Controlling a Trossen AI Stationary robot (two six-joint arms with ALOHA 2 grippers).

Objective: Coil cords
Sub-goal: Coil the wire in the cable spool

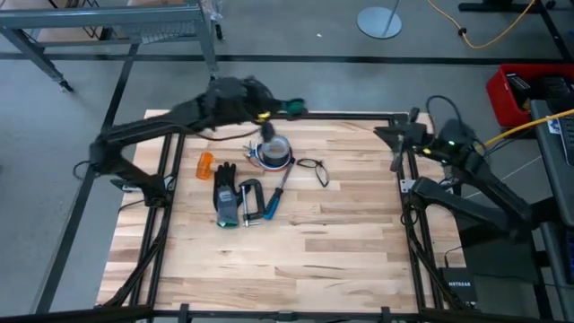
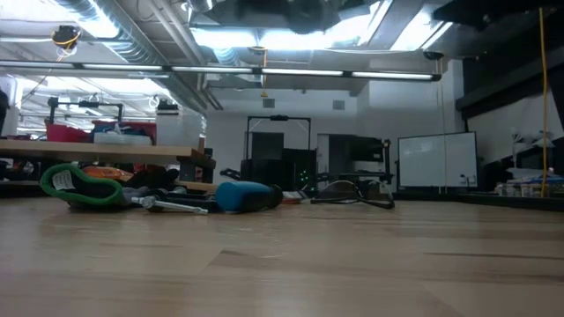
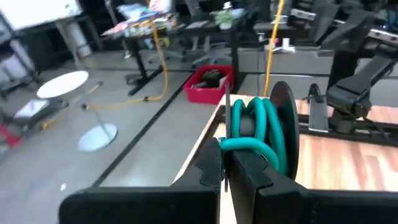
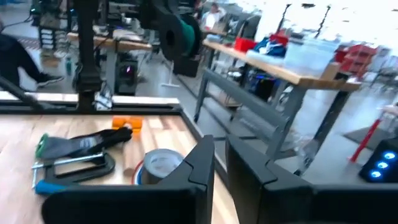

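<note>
The pale wooden plank table (image 1: 296,242) spreads wide before both arms. The left arm reaches across its far edge, and the left gripper (image 1: 285,106) hangs raised there, clenched on the rim of a black spool, on which the thin teal-green cord (image 3: 258,127) is wound in several loops. Seen from that wrist, the loops stand upright just ahead of the fingertips, so the coil's flat face runs along the line of the jaws and not across them.

The right gripper (image 1: 399,136) waits at the right far corner, well apart from everything, its fingers showing only a narrow gap with nothing between them.

Below and nearer than the left gripper lies the clutter: a black work glove with a green cuff (image 1: 226,194), a black metal clamp (image 1: 253,199), a blue-handled screwdriver (image 1: 273,199), a wide grey-blue tape roll (image 1: 273,151) and a small orange cylinder (image 1: 205,164).

A pair of black eyeglasses (image 1: 312,169) lies on the planks just beyond the tape roll on the right arm's side, its long axis slanting toward the near edge. It sits closer to the left gripper than to the right.

No container is in view on the table.
</note>
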